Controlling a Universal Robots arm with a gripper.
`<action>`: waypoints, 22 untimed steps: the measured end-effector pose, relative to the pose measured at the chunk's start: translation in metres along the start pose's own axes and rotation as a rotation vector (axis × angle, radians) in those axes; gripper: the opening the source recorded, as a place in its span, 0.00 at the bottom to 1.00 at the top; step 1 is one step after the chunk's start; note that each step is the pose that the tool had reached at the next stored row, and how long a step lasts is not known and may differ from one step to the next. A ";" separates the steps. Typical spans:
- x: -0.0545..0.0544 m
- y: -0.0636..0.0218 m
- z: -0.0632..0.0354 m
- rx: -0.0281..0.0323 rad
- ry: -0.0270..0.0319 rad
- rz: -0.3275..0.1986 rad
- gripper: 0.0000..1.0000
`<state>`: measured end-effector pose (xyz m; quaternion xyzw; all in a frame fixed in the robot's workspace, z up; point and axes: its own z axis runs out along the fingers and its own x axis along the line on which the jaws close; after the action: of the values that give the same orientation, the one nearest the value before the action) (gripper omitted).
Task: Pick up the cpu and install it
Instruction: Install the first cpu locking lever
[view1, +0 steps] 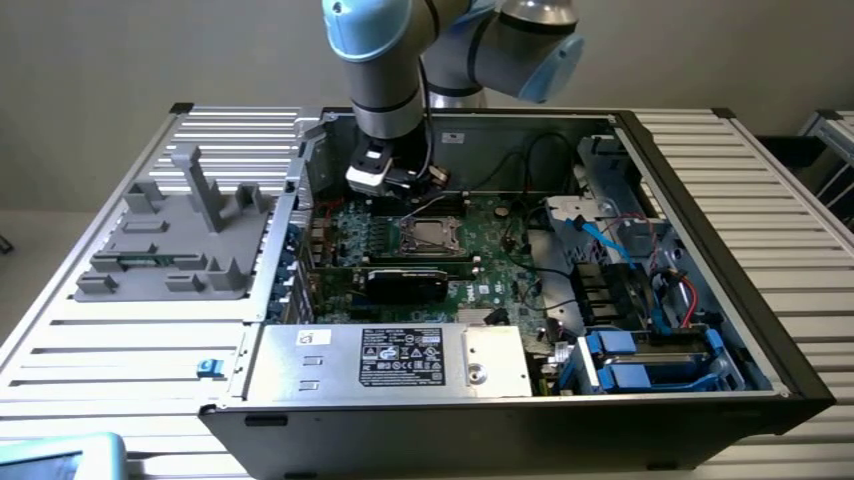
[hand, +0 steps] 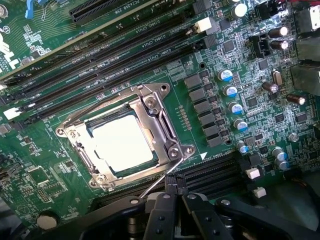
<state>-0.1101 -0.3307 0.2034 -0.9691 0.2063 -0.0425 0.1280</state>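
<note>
The cpu (hand: 122, 145) lies flat in the motherboard socket. The metal frame (hand: 152, 102) is folded over its edges, but not yet clamping it in place. The hand (hand: 179, 189) hovers just beside the socket's thin lever (hand: 159, 182). Its fingers are pressed together and apparently grip nothing, probably so they can push the lever.

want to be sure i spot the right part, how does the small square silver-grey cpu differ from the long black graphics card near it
Colour: the small square silver-grey cpu has a pale metal top; the long black graphics card is dark all over.
Size: the cpu is small, the graphics card bigger.
Setting: the cpu lies flat inside a silver metal socket frame; the graphics card has none.
Both sit on the green motherboard.
</note>
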 end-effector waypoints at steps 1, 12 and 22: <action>0.000 0.0001 -0.0003 -0.0001 0.0001 0.001 0.11; -0.005 0.0013 -0.0041 0.0001 0.0008 0.002 0.11; -0.009 0.0037 -0.0044 0.0279 0.0362 -0.005 0.11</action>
<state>-0.1203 -0.3314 0.2064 -0.9669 0.2055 -0.0632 0.1376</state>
